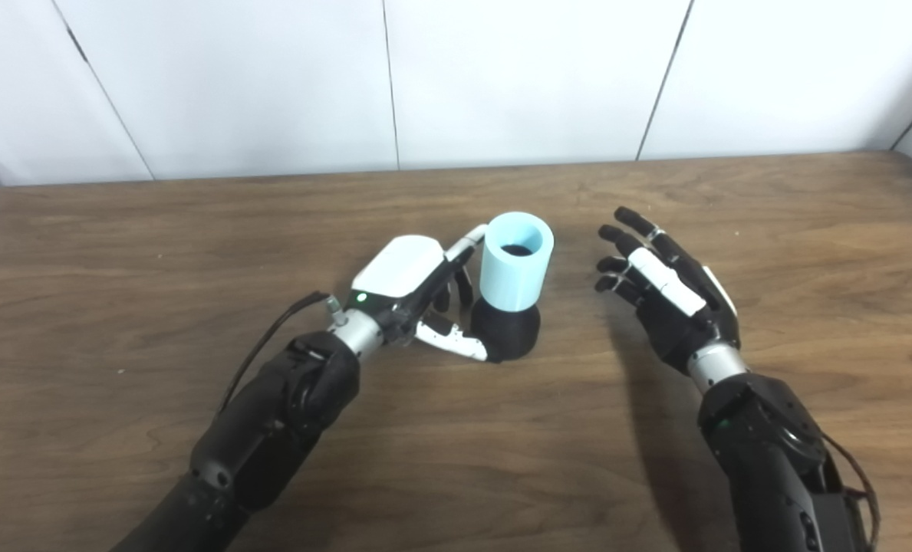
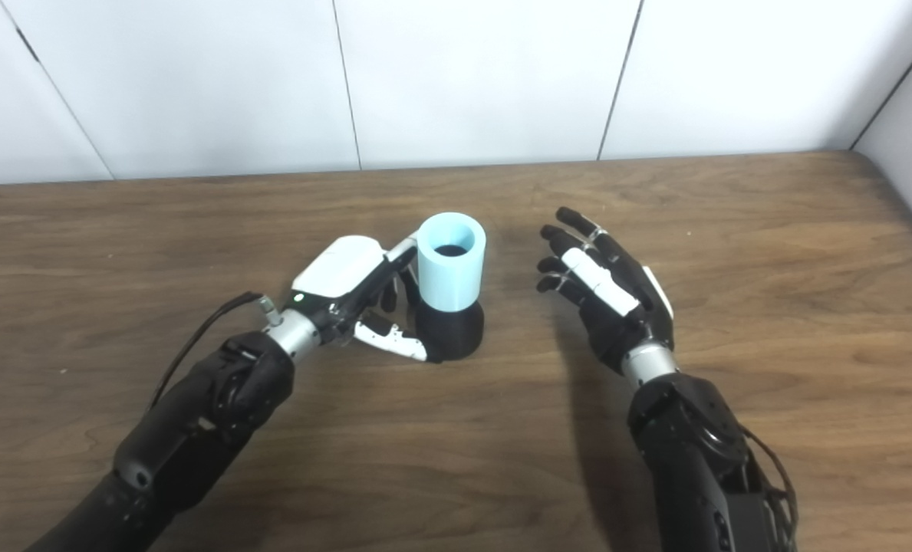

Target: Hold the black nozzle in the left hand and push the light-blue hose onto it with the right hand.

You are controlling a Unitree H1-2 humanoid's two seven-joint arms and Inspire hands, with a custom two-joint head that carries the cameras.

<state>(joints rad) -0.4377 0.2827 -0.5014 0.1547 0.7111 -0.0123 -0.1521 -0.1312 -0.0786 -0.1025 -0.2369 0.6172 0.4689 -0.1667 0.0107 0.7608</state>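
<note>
- Hose (image 1: pixel 515 264), light-blue, stands upright on the black nozzle (image 1: pixel 511 332) mid-table (image 1: pixel 118 253); I see my left hand (image 1: pixel 417 295) curled round the nozzle from nine o'clock.
- Right eye view: my right hand (image 2: pixel 605 295), fingers spread and empty, sits apart at three o'clock.

Light-blue hose (image 1: pixel 516 270), black nozzle (image 1: pixel 509 331), brown wood-grain table (image 1: pixel 118 253), white wall (image 1: pixel 502 69).

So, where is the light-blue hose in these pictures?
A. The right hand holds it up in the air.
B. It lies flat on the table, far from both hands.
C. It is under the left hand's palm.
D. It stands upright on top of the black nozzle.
D: the light-blue hose stands upright on the black nozzle, beside the left hand, while the right hand is open and apart from it.
</note>
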